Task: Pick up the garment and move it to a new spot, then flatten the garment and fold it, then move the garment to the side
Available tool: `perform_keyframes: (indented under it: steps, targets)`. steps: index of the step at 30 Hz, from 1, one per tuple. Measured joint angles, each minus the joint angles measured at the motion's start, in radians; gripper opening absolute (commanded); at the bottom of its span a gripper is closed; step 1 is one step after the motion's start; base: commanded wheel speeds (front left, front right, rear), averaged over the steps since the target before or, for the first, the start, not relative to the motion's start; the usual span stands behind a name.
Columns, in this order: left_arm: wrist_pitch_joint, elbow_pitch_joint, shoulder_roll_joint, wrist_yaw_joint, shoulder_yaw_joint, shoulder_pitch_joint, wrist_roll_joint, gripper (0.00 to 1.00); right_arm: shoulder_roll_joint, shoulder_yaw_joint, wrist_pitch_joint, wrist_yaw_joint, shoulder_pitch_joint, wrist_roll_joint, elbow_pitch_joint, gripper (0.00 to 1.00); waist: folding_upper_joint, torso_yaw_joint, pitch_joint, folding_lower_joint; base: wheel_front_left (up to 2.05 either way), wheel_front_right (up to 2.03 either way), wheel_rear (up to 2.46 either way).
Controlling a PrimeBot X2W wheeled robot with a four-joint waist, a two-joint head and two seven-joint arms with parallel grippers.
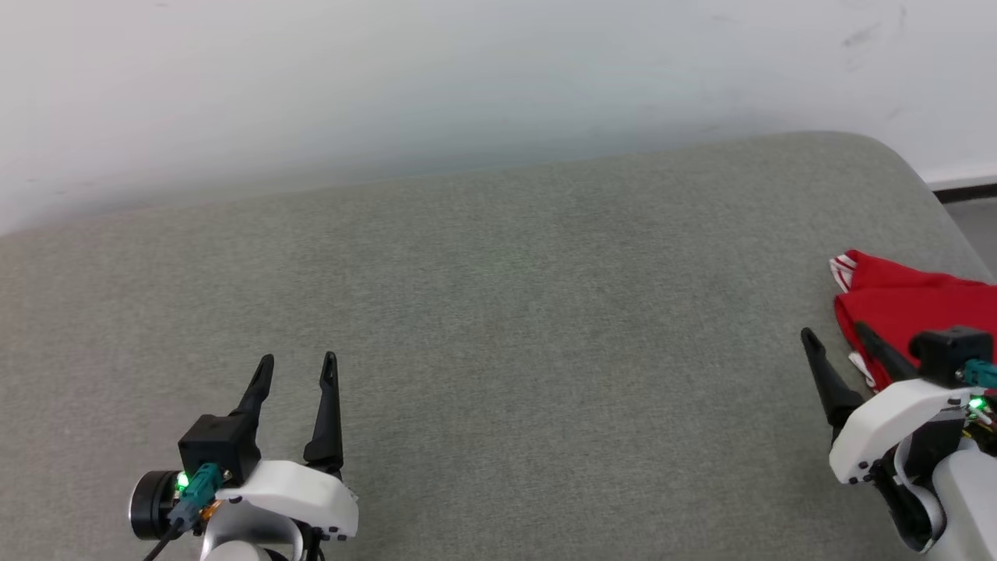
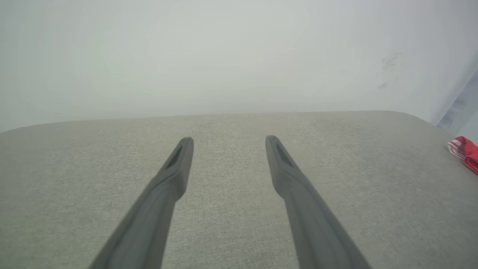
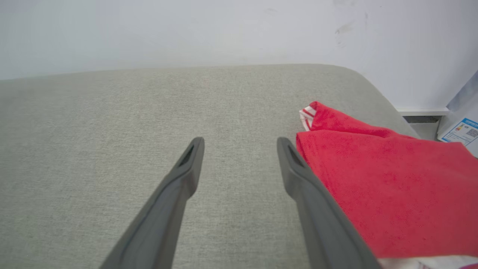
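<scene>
Ok, garment (image 1: 915,300): red jersey with striped white trim, folded over, lying on grey fabric cushion (image 1: 498,327) at right edge of head view.
left gripper (image 1: 298,358): lower left, fingers spread, empty.
right gripper (image 1: 835,333): lower right, fingers spread, empty; one finger overlaps garment's edge, contact unclear.

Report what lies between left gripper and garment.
Bare grey cushion from the left gripper to the garment, in the head view; the right gripper sits by the garment's edge.
</scene>
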Motion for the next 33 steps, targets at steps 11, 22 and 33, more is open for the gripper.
perform_keyframes:
  steps: [11, 22, 33]
  targets:
    - [-0.033, 0.023, 0.043, 0.003, 0.041, 0.045, -0.019, 1.00, 0.137, -0.137, 0.007, 0.000, 0.217, -0.106, -0.272, 1.00, 0.0000, 0.126, -0.072, 0.0001, 0.00, 0.00, 0.00]
    - [-0.039, 0.055, 0.051, -0.005, 0.033, 0.082, -0.027, 1.00, 0.244, -0.232, 0.113, 0.000, 0.421, -0.221, -0.571, 1.00, 0.0000, 0.133, -0.100, 0.0002, 0.00, 0.00, 0.00]
    - [-0.043, 0.091, 0.047, -0.013, 0.024, 0.081, -0.040, 1.00, 0.263, -0.232, 0.159, 0.000, 0.465, -0.263, -0.679, 1.00, 0.0000, 0.129, -0.109, 0.0003, 0.00, 0.00, 0.00]
